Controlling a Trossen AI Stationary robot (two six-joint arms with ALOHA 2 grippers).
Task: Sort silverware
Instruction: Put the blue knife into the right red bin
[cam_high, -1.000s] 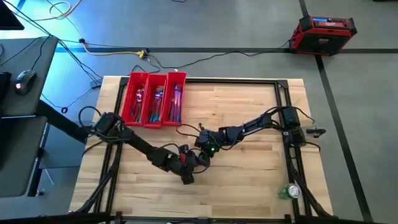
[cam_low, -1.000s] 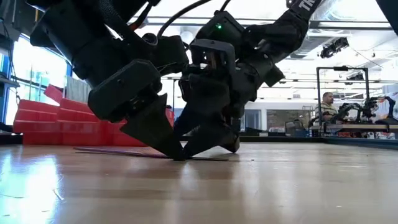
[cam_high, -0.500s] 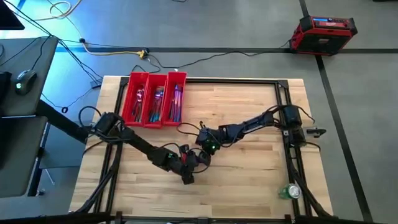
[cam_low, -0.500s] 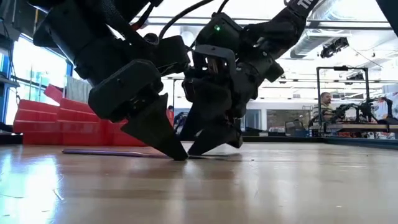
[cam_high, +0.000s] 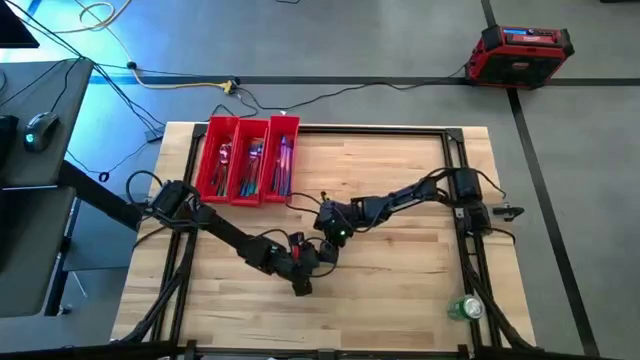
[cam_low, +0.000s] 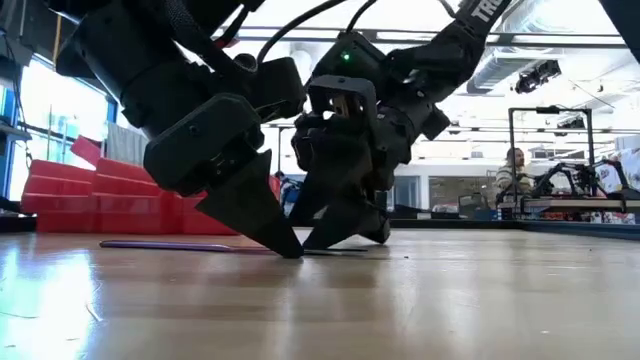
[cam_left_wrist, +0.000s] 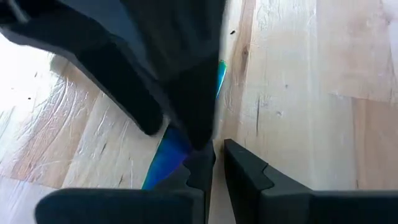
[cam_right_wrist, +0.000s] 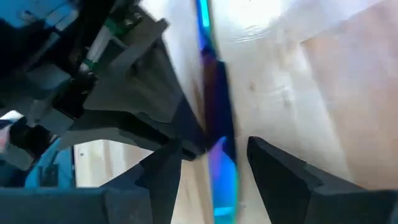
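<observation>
One slim iridescent blue-purple piece of silverware (cam_low: 180, 245) lies flat on the wooden table, running left-right in the low view. My left gripper (cam_left_wrist: 217, 168) is shut, its tips down on the table right beside the piece (cam_left_wrist: 165, 158). My right gripper (cam_right_wrist: 217, 165) is open and points down. Its two fingers stand on either side of the piece (cam_right_wrist: 217, 124), and I see no touch. Both grippers meet near the table's middle (cam_high: 322, 245). The red three-compartment tray (cam_high: 250, 128) at the far left holds more silverware. My left gripper comes down at a slant, with its shut tips (cam_low: 288, 248) on the table. The outer side of one finger (cam_left_wrist: 198, 165) lies against the piece's long edge (cam_left_wrist: 177, 149). The piece stays flat on the wood.
A green can (cam_high: 465, 308) lies at the near right corner. A red case (cam_high: 525, 50) and cables sit on the floor beyond the table. A person (cam_low: 515, 170) sits far behind in the room. Bare wood stretches right of the grippers.
My right gripper has shifted slightly toward the table's far edge and tipped a little, staying low over the piece. The piece remains flat on the table.
</observation>
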